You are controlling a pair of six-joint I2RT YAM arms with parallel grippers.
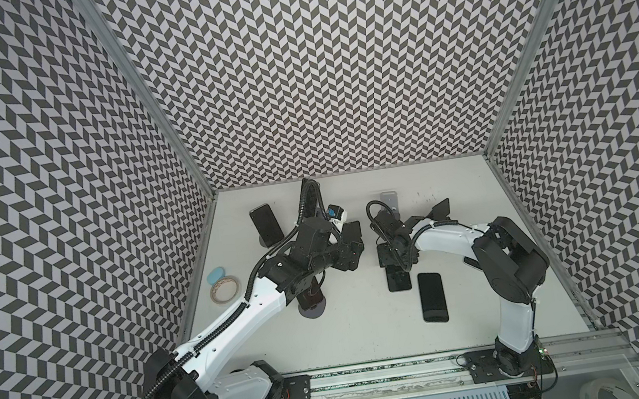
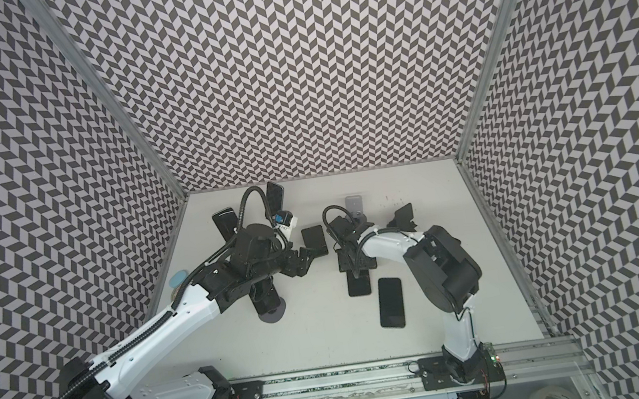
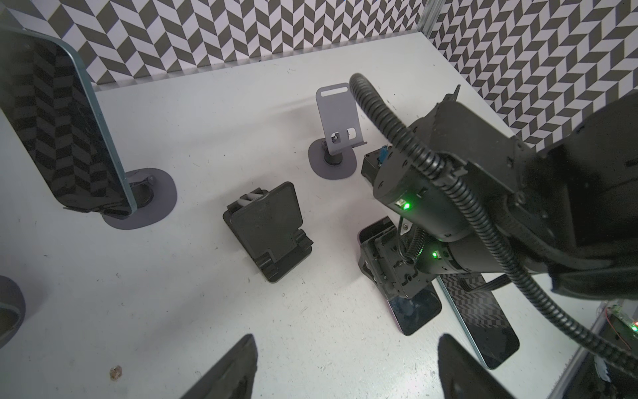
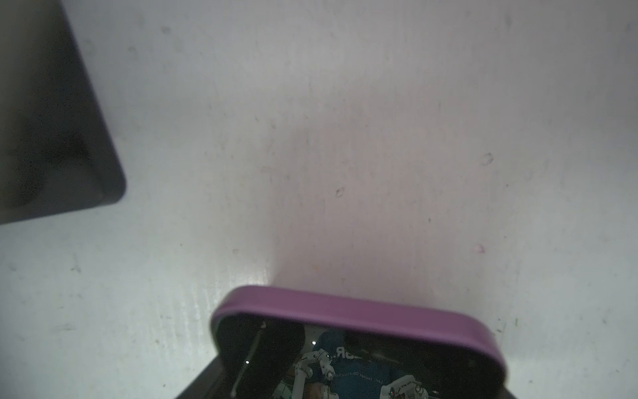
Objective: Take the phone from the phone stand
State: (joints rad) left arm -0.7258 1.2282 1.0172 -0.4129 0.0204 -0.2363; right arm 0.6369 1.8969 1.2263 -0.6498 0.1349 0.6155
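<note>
Hanging spread-fingered above the table (image 3: 165, 311), the left gripper (image 3: 347, 342) is holding nothing; the right gripper (image 3: 397, 279) is sitting over the purple phone (image 4: 359, 311), grip unclear

far phone (image 1: 267, 226): propped, tilted | near phone (image 1: 433, 296): flat on table (image 1: 347, 331)
</note>
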